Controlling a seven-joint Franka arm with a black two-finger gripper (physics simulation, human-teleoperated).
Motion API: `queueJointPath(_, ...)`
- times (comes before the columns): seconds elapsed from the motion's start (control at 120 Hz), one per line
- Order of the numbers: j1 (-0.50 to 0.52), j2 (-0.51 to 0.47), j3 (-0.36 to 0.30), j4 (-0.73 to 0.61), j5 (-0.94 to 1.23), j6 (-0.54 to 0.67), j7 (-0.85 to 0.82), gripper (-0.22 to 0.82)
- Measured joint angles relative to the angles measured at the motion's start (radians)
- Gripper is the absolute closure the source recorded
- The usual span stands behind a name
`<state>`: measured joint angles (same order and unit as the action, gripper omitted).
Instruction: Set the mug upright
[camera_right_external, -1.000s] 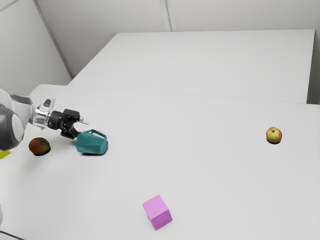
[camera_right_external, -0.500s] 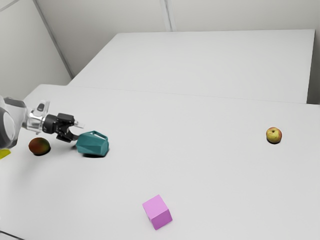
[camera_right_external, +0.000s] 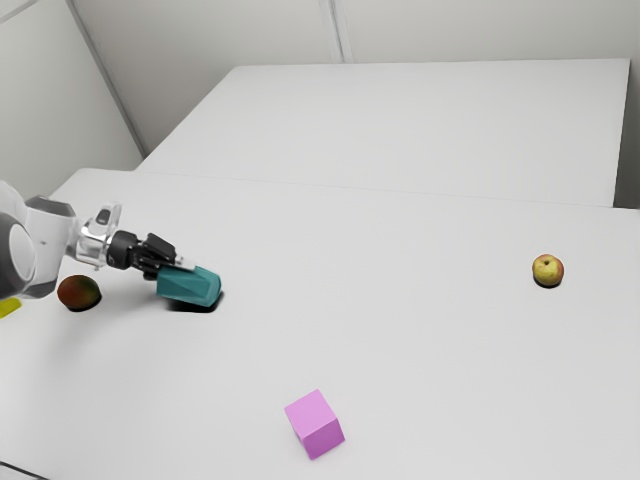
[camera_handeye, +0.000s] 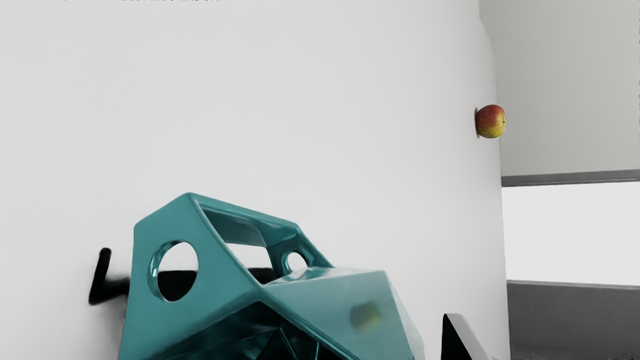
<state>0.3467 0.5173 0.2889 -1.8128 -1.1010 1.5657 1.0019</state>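
The white arm (camera_right_external: 48, 245) reaches in from the exterior view's left, its silver wrist (camera_right_external: 97, 240) leading to the black gripper (camera_right_external: 174, 262), which slants slightly downward toward that view's right.

Teal mug (camera_handeye: 325, 300) at lower ctr of frame, mouth partly toward cam, dark inside; handle (camera_handeye: 167, 225) w/ round holes. Its shadow (camera_handeye: 102, 282) at lower L on pale tabletop (camera_handeye: 275, 100). Red-yellow apple (camera_handeye: 490, 121) upper R, well apart from mug. Gray wall (camera_handeye: 565, 90) at upper R edge.

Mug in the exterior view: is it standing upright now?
No, the mug is tipped over, its body running more sideways than up.
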Motion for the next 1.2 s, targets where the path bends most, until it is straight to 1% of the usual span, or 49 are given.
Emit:
queueJointPath(0.108,0.0,-0.011,0.0,0.001,0.002,-0.006,0.004,0.7)
queueJointPath(0.2,-0.001,-0.031,-0.001,0.001,0.003,-0.01,0.007,0.73)
queueJointPath(0.267,-0.004,-0.066,-0.007,0.002,0.005,-0.01,0.007,0.74)
queueJointPath(0.358,-0.005,-0.139,-0.044,0.038,0.052,-0.001,-0.005,0.76)
queueJointPath(0.425,-0.007,-0.166,-0.109,0.141,0.192,0.025,-0.02,0.77)
queueJointPath(0.492,-0.019,-0.168,-0.174,0.212,0.367,0.077,-0.041,0.77)
queueJointPath(0.55,-0.033,-0.15,-0.231,0.276,0.529,0.127,-0.063,0.78)
queueJointPath(0.592,-0.046,-0.143,-0.263,0.298,0.638,0.165,-0.082,0.78)
queueJointPath(0.658,-0.076,-0.132,-0.297,0.307,0.798,0.247,-0.12,0.78)
queueJointPath(0.75,-0.115,-0.101,-0.318,0.282,0.935,0.396,-0.179,0.78)
queueJointPath(0.85,-0.13,-0.094,-0.326,0.213,1.01,0.52,-0.249,0.79)
queueJointPath(0.975,-0.141,-0.096,-0.327,0.123,1.048,0.624,-0.332,0.79)
queueJointPath(1.05,-0.144,-0.098,-0.327,0.096,1.059,0.665,-0.376,0.78)
queueJointPath(1.067,-0.144,-0.098,-0.327,0.093,1.061,0.672,-0.385,0.77)
queueJointPath(1.2,-0.144,-0.1,-0.327,0.076,1.054,0.708,-0.442,0.47)
